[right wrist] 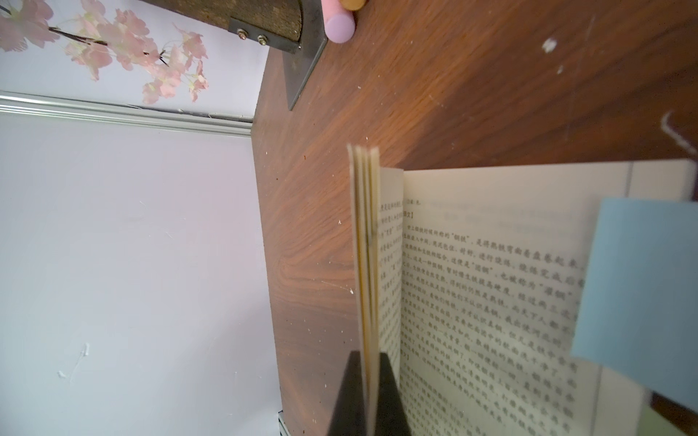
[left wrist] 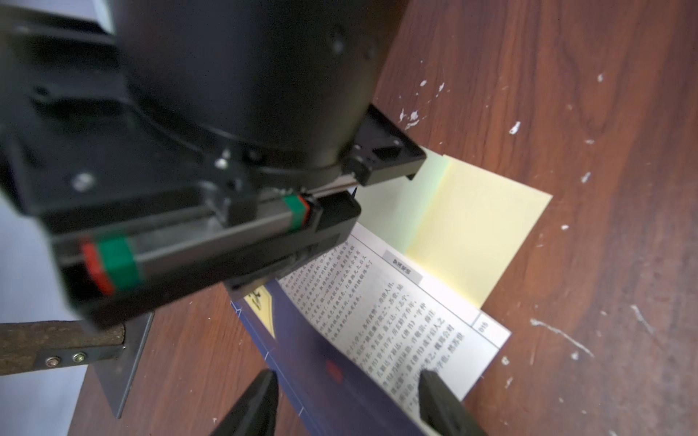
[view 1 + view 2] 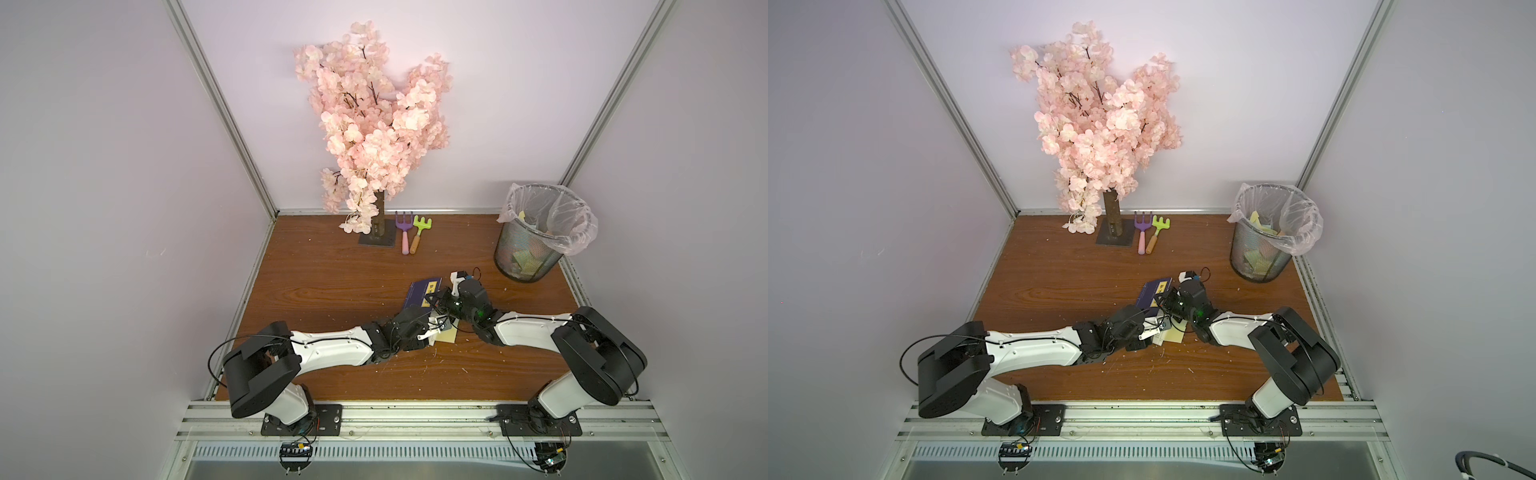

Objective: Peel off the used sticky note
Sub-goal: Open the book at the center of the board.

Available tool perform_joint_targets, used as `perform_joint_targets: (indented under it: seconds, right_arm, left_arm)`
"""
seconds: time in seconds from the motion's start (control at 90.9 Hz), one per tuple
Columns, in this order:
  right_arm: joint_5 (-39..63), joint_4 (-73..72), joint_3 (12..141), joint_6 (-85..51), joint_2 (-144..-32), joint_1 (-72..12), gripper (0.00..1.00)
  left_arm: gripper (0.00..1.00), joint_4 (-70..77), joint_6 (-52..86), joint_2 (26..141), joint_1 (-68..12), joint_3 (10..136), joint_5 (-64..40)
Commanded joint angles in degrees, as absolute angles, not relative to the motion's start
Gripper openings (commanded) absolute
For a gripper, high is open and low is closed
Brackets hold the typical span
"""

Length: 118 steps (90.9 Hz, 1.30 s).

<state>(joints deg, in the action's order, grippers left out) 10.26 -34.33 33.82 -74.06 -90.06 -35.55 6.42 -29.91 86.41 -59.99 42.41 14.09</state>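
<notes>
Right fingers [image 1: 349,396] clenched on pages of the book [image 2: 328,362]; left fingers [image 2: 257,400] parted, yellow sticky note [image 2: 479,234] just beyond them.

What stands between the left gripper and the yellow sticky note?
A printed page lies between the left gripper and the yellow sticky note, overlapping its edge; the right gripper hangs close over one corner.

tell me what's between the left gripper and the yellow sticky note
In the left wrist view, the book's printed page lies between the left gripper and the yellow sticky note; the jaws stand open, short of the note.
</notes>
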Motion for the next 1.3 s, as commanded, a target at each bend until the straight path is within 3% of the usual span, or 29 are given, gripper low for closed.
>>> perform_joint_targets:
  seconds: [0.0,0.341,0.451,0.682,0.925,1.079,1.288]
  right_arm:
    - [10.89,-36.29,33.74,-73.86,-89.75,-35.35,0.09]
    - [8.44,-29.77,34.03,-69.79,-86.01,-34.91,0.28]
    - [7.28,-25.88,34.02,-67.14,-83.52,-34.61,0.33]
    - [4.92,-18.36,33.24,-61.61,-77.1,-33.88,0.4]
    - [1.15,-16.73,29.56,-59.56,-72.52,-36.83,0.26]
    - [-1.76,-17.49,29.64,-59.92,-75.02,-40.98,0.07]
    - [-2.14,-19.94,34.78,-58.77,-84.45,-45.57,0.04]
  left_arm:
    - [0.35,6.95,-29.53,85.67,-60.47,43.39,14.51]
    - [0.03,7.55,-29.15,84.59,-60.42,41.4,15.46]
    - [0.02,6.04,-27.23,84.65,-59.45,42.4,14.44]
    - [0.02,-2.62,-20.63,85.59,-51.87,46.69,0.7]
    - [0.02,-3.29,-13.27,86.38,-46.7,46.98,-9.49]
    - [0.02,-2.45,-8.58,86.99,-40.66,46.96,-17.52]
    - [0.02,-0.24,-6.32,86.57,-37.22,44.73,-21.38]
